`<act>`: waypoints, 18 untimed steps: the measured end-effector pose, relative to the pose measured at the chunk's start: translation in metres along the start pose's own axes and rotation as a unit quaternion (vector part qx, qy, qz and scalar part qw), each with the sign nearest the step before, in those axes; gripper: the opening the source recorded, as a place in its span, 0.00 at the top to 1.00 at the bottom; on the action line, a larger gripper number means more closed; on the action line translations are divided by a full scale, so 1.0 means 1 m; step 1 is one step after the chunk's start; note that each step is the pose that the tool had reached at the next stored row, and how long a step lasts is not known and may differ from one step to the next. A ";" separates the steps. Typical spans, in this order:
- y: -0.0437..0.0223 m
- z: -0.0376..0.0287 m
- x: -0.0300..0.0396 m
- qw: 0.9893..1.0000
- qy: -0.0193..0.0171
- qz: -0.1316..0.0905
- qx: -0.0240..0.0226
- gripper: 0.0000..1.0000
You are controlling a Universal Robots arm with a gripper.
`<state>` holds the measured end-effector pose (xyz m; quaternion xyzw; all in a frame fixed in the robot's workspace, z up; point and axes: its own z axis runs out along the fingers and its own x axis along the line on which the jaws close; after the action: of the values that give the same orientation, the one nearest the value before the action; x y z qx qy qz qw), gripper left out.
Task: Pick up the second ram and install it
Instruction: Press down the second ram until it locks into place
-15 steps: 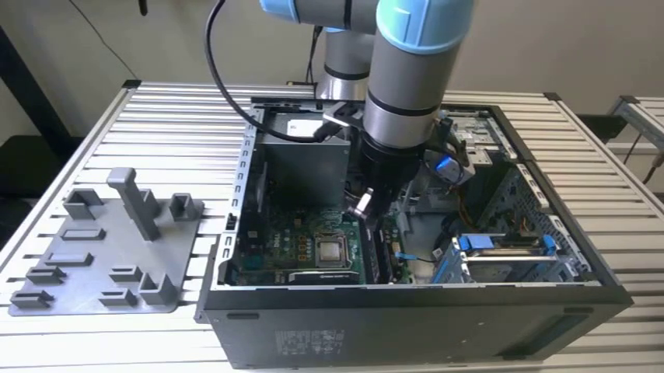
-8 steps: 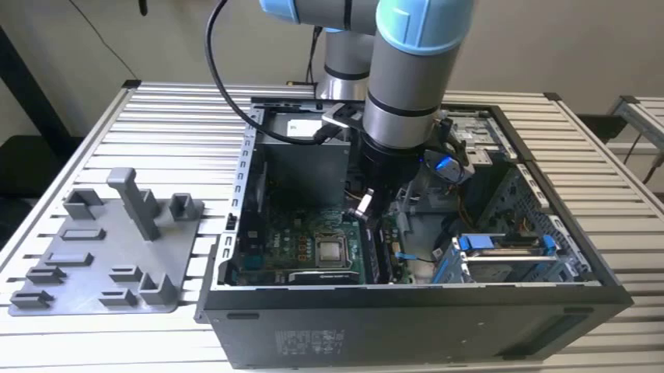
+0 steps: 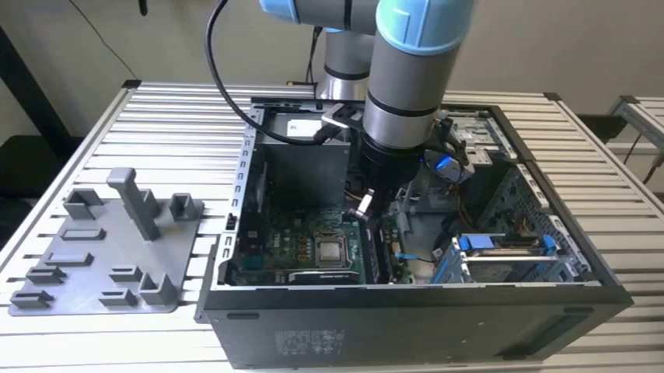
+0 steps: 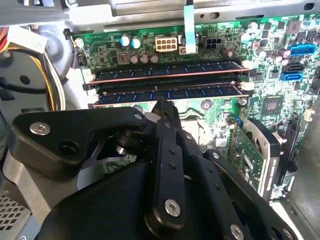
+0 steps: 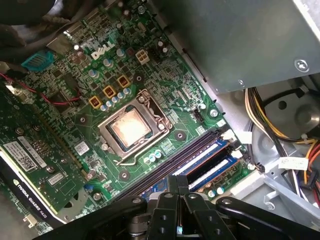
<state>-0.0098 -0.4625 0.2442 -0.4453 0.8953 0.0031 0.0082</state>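
Second wrist view showed the pincer closed, its tip pressing on the second ram, which lay in the motherboard slot just beside another seated stick. Seating seemed nearly finished.

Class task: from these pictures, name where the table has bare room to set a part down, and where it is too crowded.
Bare slatted table lies behind the grey holder tray, beside the computer case on the exterior view's left. Crowded: inside the case, where the gripper sits at the memory sticks.
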 end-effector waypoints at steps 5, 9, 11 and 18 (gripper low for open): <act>0.0000 0.0009 0.0000 1.000 0.000 -0.004 0.000 0.89; 0.0001 0.0010 0.0001 1.000 0.000 -0.025 0.000 0.89; 0.0001 0.0012 0.0001 0.999 0.000 -0.043 -0.001 0.89; 0.0000 0.0019 0.0000 0.994 0.000 -0.107 -0.001 0.89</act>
<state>-0.0098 -0.4625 0.2423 -0.5382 0.8428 0.0035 0.0083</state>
